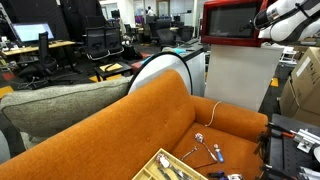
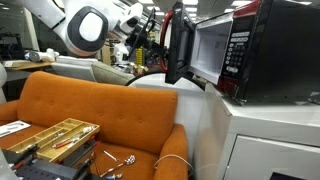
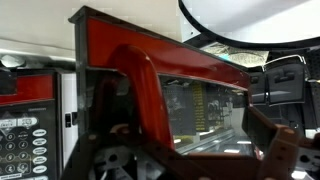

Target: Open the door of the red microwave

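An open-plan office with desks and black chairs holds the scene. Nearest the cameras is an orange sofa (image 1: 110,130) with a tray of tools (image 2: 55,135) on its seat. Behind the sofa a white pedestal serves as worktop (image 2: 275,135), and the red microwave (image 2: 270,50) sits on it, filling it nearly edge to edge. The door (image 2: 180,45) is well off the cavity, hinged at the worktop's sofa-side corner and jutting out past the front edge, seen almost edge-on. The gripper (image 2: 150,38) hangs just beside the door's outer face. In the wrist view its fingers (image 3: 272,150) look spread, with the window glass and the red handle (image 3: 140,85) showing between them and nothing pinched — though the tinted glass makes this hard to read. I judge the opening step to be nearly done. What remains is probably a small push to widen the swing, then a straight retreat from the front edge — without catching the handle or nudging the door back.
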### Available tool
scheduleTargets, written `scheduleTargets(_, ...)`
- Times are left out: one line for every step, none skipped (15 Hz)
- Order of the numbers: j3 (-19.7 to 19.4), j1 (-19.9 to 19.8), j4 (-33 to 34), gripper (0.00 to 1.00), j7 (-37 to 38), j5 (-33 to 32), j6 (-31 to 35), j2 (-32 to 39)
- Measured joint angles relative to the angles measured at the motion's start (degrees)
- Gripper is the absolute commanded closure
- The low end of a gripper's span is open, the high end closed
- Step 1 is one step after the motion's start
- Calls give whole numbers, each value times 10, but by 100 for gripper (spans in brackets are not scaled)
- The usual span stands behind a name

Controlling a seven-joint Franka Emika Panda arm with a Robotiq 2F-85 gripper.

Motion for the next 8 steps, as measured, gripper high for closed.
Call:
scheduleTargets(0,0,0,0,1,0,0,0)
scheduleTargets(0,0,0,0,2,0,0,0)
scheduleTargets(-1,0,0,0,2,0,0,1)
scheduleTargets(-2,-2,2,0,2,0,1,5)
scheduleTargets(-5,-8,5,0,2,3,2,14)
scheduleTargets(-9,-20,9,0,2,5,2,29)
scheduleTargets(-13,-33,12,0,2,8,2,47)
scheduleTargets(-15,-43,9,0,2,15,2,69)
